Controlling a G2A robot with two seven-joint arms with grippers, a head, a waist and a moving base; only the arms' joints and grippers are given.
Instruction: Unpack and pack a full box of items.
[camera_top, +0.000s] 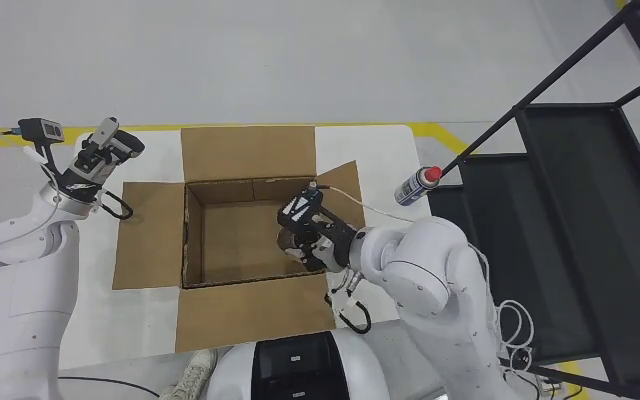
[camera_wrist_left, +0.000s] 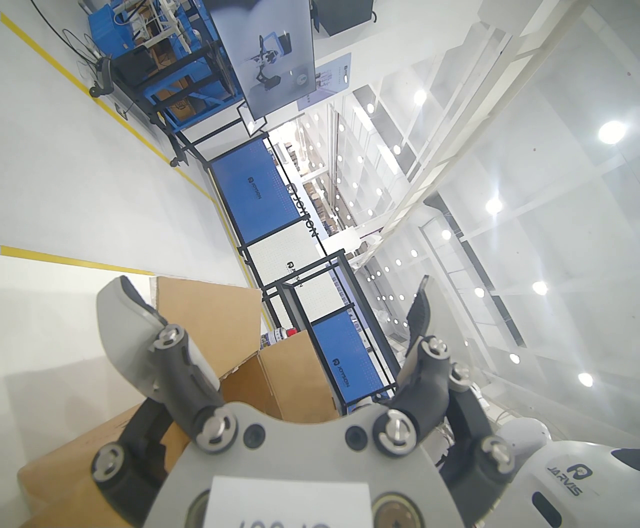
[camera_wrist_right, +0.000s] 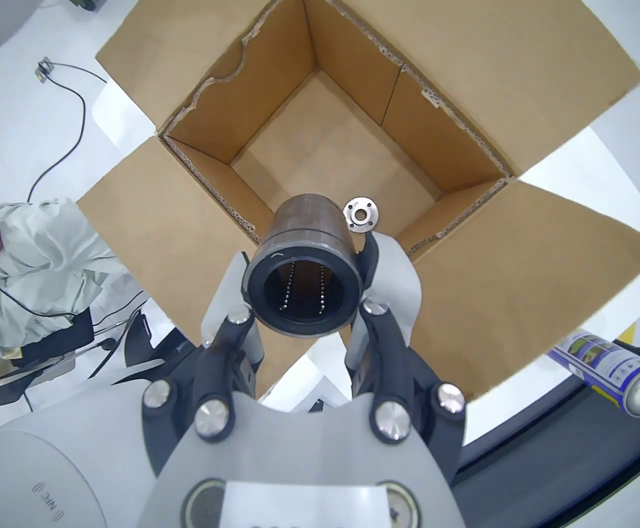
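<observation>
Your right gripper (camera_wrist_right: 312, 265), jaws holding a dark metal cylinder (camera_wrist_right: 305, 220), hangs over the open brown cardboard box (camera_wrist_right: 430, 120): likely unpacking, so lift out, set down outside. Left gripper (camera_wrist_left: 272, 305): jaws wide.

Dark lettering with a small logo stands on the blue wall panels (camera_wrist_left: 252, 192) in the room behind. The spray can (camera_top: 417, 186) at the right edge of the tabletop (camera_top: 390, 150) carries a printed label, too small to read. A sticker (camera_wrist_left: 290, 500) behind the left hand (camera_wrist_left: 272, 295) shows dark print, cut off.
</observation>
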